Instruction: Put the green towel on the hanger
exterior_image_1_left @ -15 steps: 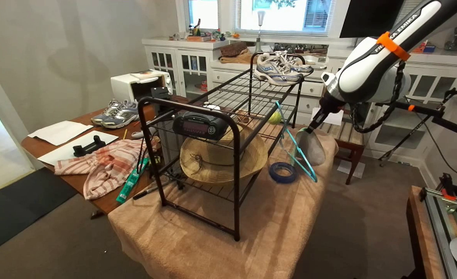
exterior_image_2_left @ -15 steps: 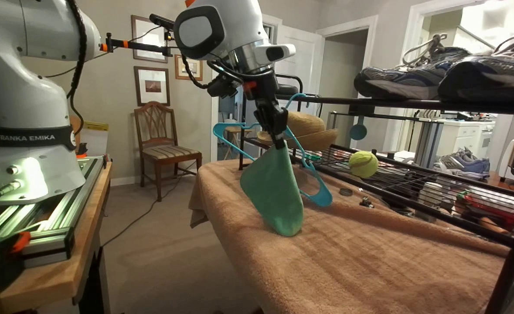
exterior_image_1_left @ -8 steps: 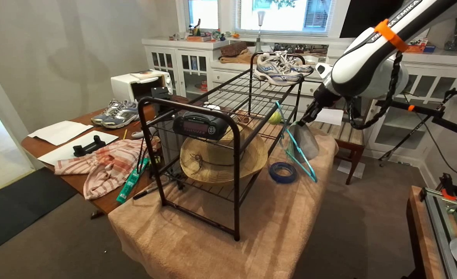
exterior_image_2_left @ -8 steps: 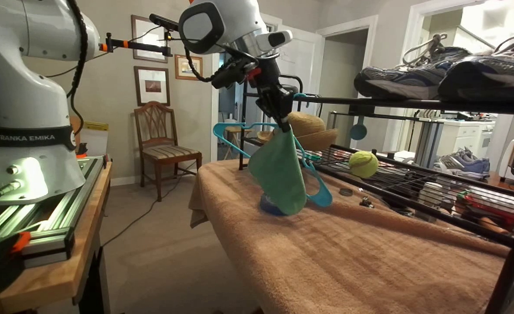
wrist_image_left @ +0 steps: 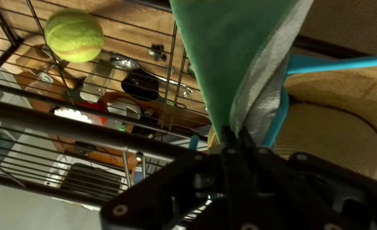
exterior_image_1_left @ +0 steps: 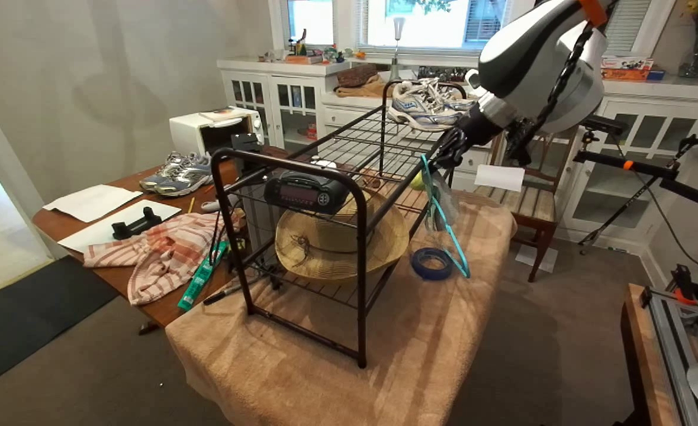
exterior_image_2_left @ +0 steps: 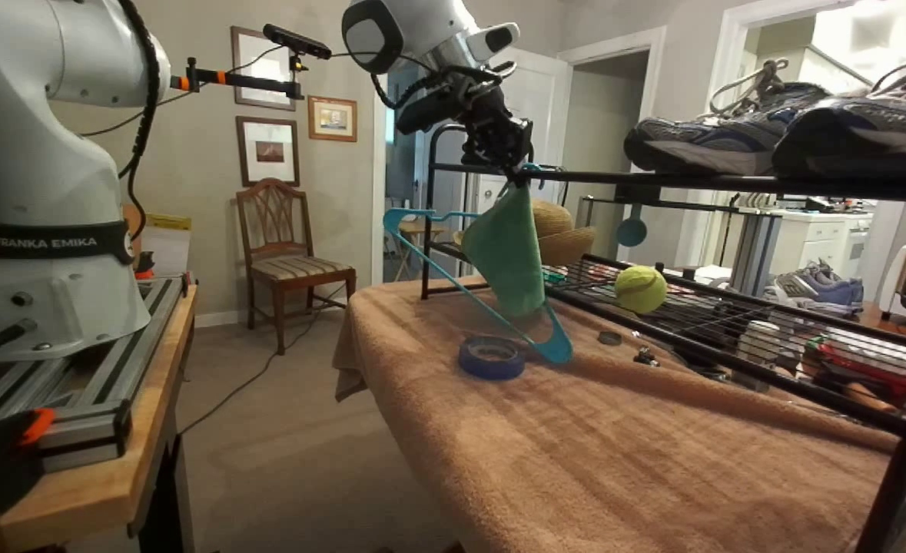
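The green towel, green on one face and grey on the other, hangs from my gripper in both exterior views (exterior_image_1_left: 443, 204) (exterior_image_2_left: 510, 257) and the wrist view (wrist_image_left: 226, 57). My gripper (exterior_image_1_left: 438, 161) (exterior_image_2_left: 516, 175) (wrist_image_left: 234, 135) is shut on its top, level with the rack's upper bar. The hanger is a blue plastic clothes hanger (exterior_image_1_left: 461, 257) (exterior_image_2_left: 558, 347) (wrist_image_left: 279, 111), hooked on the side bar of the black rack (exterior_image_1_left: 361, 284) (exterior_image_2_left: 729, 182). The towel hangs close beside it and overlaps its opening. I cannot tell whether it passes through.
A blue tape roll (exterior_image_1_left: 432, 274) (exterior_image_2_left: 491, 369) lies below the hanger on the tan-covered table. A tennis ball (exterior_image_2_left: 641, 289) (wrist_image_left: 74, 35) and a straw hat (exterior_image_1_left: 313, 248) (wrist_image_left: 329, 140) sit in the rack. Shoes (exterior_image_1_left: 423, 109) and a clock radio (exterior_image_1_left: 304, 192) stand on its top.
My gripper has risen and moved toward the rack, carrying the towel up beside the hanger. The hanger has turned slightly, its lower end shifting toward the rack. The tape roll is now uncovered.
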`<state>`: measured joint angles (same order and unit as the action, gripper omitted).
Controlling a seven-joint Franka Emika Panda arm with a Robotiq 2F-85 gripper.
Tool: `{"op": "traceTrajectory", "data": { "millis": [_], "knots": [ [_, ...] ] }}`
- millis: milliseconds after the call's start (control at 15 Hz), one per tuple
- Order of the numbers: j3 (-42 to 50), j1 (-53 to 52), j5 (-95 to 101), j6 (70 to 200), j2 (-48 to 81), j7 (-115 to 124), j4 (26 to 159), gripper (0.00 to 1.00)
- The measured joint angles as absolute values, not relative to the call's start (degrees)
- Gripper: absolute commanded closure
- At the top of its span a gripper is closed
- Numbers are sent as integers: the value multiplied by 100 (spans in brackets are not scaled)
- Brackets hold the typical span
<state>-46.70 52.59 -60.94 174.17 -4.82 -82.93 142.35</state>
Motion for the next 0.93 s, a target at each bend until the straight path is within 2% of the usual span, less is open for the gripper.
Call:
{"op": "traceTrajectory", "data": {
  "millis": [333,933],
  "knots": [
    [-4107,5169,-7046,16621,-1091,-9633,14560,99],
    [-3634,5149,-7179,16601,-1355,-10106,15114,99]
  ]
}}
